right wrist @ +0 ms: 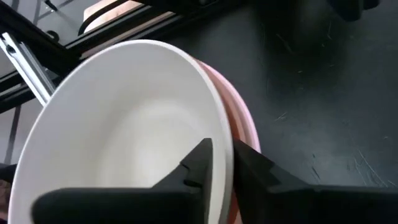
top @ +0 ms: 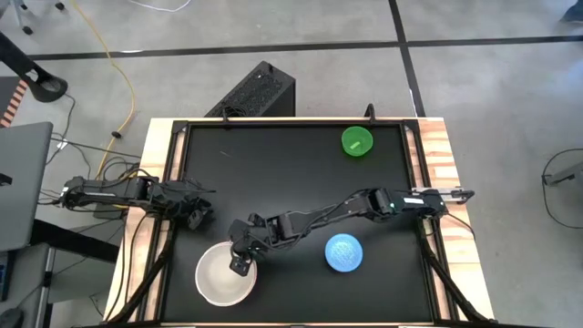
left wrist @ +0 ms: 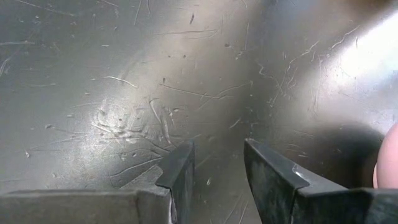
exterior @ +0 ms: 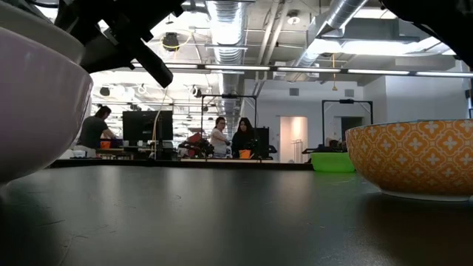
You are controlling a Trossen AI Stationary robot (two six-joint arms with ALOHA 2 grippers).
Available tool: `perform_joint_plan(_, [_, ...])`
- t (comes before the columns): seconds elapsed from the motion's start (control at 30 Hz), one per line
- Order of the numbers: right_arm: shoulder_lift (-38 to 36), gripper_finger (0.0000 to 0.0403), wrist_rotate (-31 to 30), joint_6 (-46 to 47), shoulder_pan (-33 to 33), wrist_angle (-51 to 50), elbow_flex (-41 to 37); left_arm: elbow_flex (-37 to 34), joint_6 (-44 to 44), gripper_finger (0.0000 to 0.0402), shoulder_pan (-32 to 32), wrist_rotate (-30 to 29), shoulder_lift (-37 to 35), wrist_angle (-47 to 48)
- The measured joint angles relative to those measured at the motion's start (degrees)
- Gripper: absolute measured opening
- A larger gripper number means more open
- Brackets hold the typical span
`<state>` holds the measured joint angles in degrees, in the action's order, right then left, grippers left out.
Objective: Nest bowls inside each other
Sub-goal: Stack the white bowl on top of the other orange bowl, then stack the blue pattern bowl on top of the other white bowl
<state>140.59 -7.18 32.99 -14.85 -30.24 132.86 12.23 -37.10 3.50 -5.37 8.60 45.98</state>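
A white bowl (right wrist: 124, 124) is just above a pink bowl (right wrist: 242, 118) at the table's near left; in the high view only the white bowl (top: 219, 278) shows. My right gripper (right wrist: 222, 165) is at its rim, one finger inside the white bowl and one outside it. A blue bowl (top: 343, 252), orange-patterned on its outside (exterior: 410, 159), rests on its base near the table's middle. A green bowl (top: 356, 141) stands at the far right. My left gripper (left wrist: 217, 174) waits open above the bare table at the left edge (top: 196, 214). My right gripper straddles the white bowl's rim (right wrist: 222, 140) on the side toward the table's middle, slanting down from the table's right. I cannot tell whether either finger touches the rim. The pink bowl rests on the table.
The black tabletop (top: 291, 182) has wooden side rails (top: 437, 155). A black box (top: 260, 91) stands on the floor behind the table. People sit at desks far off in the room (exterior: 229, 140).
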Motion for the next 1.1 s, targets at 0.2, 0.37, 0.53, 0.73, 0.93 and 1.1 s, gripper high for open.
perform_joint_plan(0.2, [-0.02,0.0116,0.02,-0.24,0.19,-0.46,0.91,0.00,0.00,0.0128,-0.01,0.00,0.00,0.00])
perform_joint_plan(0.37, [-0.67,0.0128,0.02,-1.38,0.77,-0.11,2.21,0.00,0.00,0.0128,-0.02,0.00,0.00,0.00])
perform_joint_plan(0.53, [-1.41,0.0128,0.21,-1.97,1.26,-1.49,2.19,0.00,-0.02,0.0128,0.00,0.00,0.02,0.01])
perform_joint_plan(0.73, [-1.38,0.0128,2.46,-4.45,1.50,-1.55,2.19,0.00,0.00,0.0128,0.00,0.01,0.00,0.01])
perform_joint_plan(0.93, [-1.36,0.0118,2.82,-6.56,0.94,0.37,2.19,0.00,-0.01,0.0128,0.00,0.01,0.01,0.01])
perform_joint_plan(1.1, [-1.31,0.0073,2.83,-9.03,0.52,0.45,1.79,0.00,-0.01,0.0128,0.00,0.01,0.01,0.01])
